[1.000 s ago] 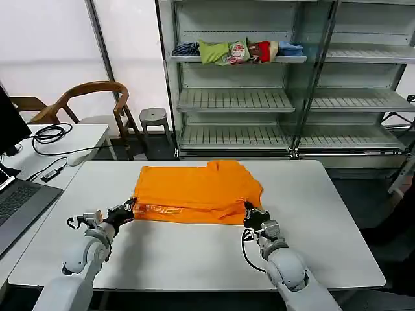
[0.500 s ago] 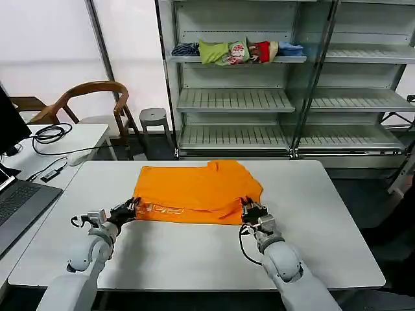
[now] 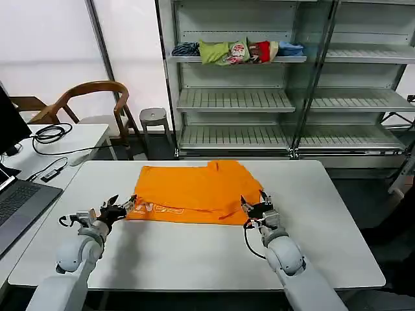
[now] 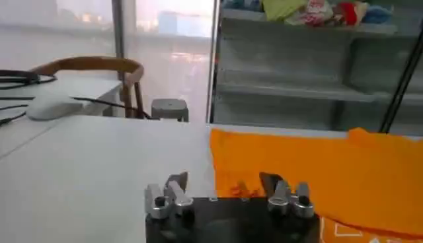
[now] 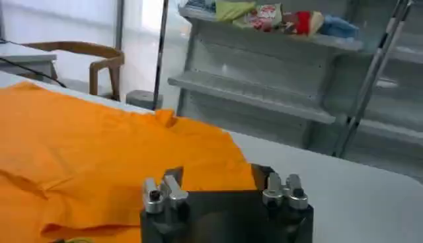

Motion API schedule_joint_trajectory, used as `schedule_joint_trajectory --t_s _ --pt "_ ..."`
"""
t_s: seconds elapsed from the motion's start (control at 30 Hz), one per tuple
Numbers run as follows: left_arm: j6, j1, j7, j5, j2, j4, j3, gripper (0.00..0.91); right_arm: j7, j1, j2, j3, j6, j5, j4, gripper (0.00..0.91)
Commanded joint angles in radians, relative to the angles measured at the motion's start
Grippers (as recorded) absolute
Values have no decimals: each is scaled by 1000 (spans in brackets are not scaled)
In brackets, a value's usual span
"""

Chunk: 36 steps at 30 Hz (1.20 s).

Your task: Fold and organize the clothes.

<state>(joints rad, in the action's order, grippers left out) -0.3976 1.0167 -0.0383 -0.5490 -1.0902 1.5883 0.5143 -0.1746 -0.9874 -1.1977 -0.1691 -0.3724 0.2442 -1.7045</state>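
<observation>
- White table top [image 3: 194, 259] lies bare along its near side, from the grippers back to the near edge.
- Left gripper [image 3: 122, 207] moves above the near left corner of the orange T-shirt [image 3: 194, 189]. Jaws stand spread; nothing is held between them.
- Right gripper [image 3: 254, 206] moves above the near right corner of the T-shirt. Jaws likewise stand spread and hold nothing.
- T-shirt lies folded flat on the table centre. White lettering [image 3: 165, 210] runs along its near edge.
- Left wrist view adds detail: the fingertips [image 4: 177, 179] hang apart above the table, with the T-shirt edge [image 4: 291, 165] just beyond them.
- Right wrist view adds detail: the fingertips [image 5: 174, 173] hang apart over rumpled orange fabric [image 5: 99, 145].
- Bare table remains to the left, right and far side of the T-shirt.
- Wooden chair [image 3: 91, 100] and stool [image 3: 154, 117] stand beyond the far left corner.
- Metal shelving [image 3: 292, 97] stands behind the table, holding a multicoloured bundle [image 3: 237, 52] on an upper shelf.
</observation>
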Motion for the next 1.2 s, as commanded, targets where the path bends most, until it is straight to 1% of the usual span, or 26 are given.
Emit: schedule_joint_trajectory --t_s 0.03,0.17,0.37,0.7,0.73,0.77,0.8,0.83,0.87,0.97,1.2 --pt "-33 134 20 0 23 174 3 907 -9 -114 28 -21 -12 25 -110 907" --pt "-70 134 59 48 -1 153 -28 907 -25 -140 28 -24 -28 28 -110 907" --pt "-88 111 88 54 -18 107 -35 907 -58 -164 27 -30 -56 48 -116 907" --pt "-97 75 94 51 -22 63 -50 907 -67 -147 27 -37 -62 70 -74 907" --pt "-99 71 95 52 -23 59 -53 907 -67 -147 28 -36 -63 76 -72 897" --pt "-99 68 95 52 -23 56 -55 877 -68 -147 29 -35 -63 79 -71 494" --pt "-100 66 96 52 -23 52 -56 121 -68 -147 29 -35 -63 82 -71 0" --pt "-103 62 99 57 -23 48 -59 30 -71 -146 29 -35 -65 91 -72 0" --pt "-113 55 115 68 -25 42 -62 10 -72 -146 29 -35 -67 98 -73 0" --pt "-123 48 120 62 -29 38 -64 10 -78 -151 32 -32 -73 124 -77 0" --pt "-134 49 111 61 -32 42 -67 20 -77 -156 33 -30 -74 128 -69 0"
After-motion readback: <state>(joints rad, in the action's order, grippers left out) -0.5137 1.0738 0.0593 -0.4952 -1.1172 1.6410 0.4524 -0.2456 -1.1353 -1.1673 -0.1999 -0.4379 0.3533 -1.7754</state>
